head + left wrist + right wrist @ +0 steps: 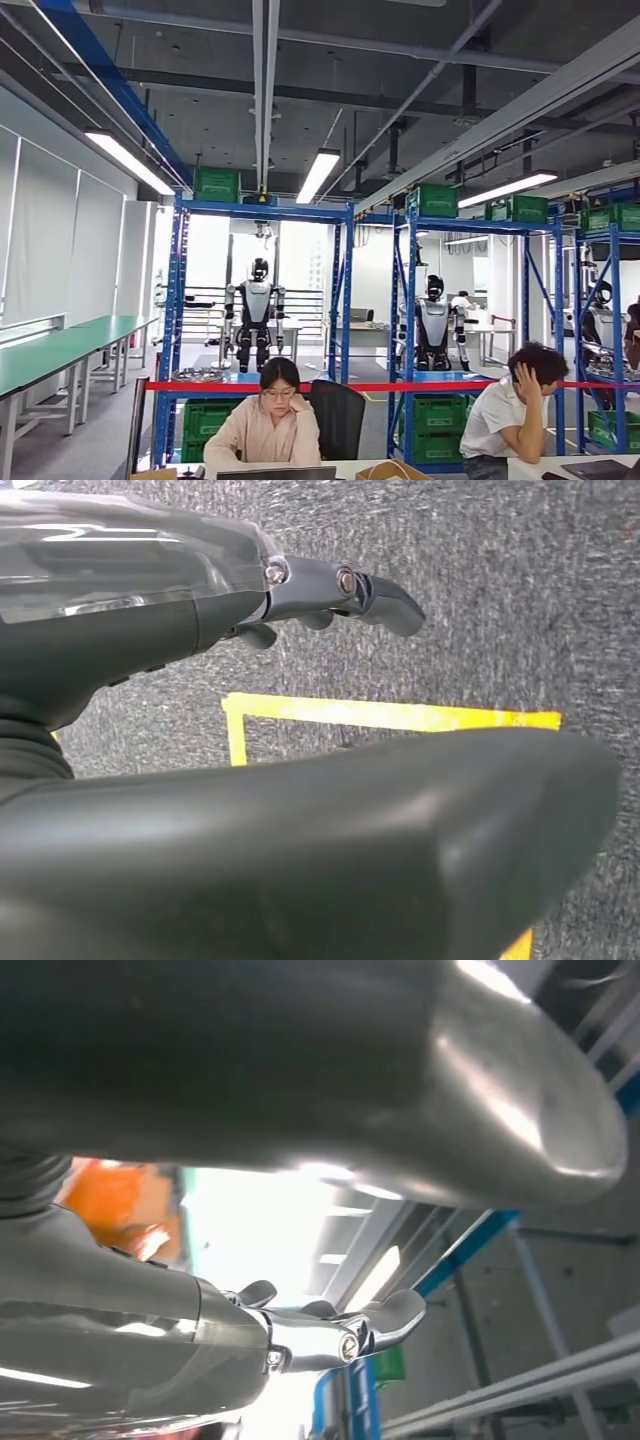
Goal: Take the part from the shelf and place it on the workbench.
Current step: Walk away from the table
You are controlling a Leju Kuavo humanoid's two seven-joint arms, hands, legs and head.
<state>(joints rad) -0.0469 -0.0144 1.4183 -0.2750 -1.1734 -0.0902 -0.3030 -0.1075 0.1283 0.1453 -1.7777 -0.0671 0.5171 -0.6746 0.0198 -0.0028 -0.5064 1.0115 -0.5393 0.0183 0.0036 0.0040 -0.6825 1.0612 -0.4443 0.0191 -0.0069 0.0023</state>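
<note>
The head view looks across a workshop toward a blue shelf (pixel 256 290) straight ahead; on its middle level lies a round metal part (pixel 196 375), toward the shelf's left side, well apart from both hands; a red tape (pixel 362 386) runs across the front at that height; green crates (pixel 204 420) sit on the level below. A second blue shelf (pixel 468 300) stands to the right. A long green surface (pixel 53 355) runs along the left wall. Two people sit at a white surface (pixel 355 466) in the foreground, in front of the shelves. In the left wrist view the left hand (pixel 249 730) hangs over grey carpet (pixel 483 620) with a yellow line (pixel 392 715) marked on it; its fingers (pixel 377 595) are extended and apart from the thumb, holding nothing. In the right wrist view the right hand (pixel 249 1200) is raised toward the ceiling; its fingers (pixel 385 1322) are stretched out, apart from the thumb, with nothing between them.
</note>
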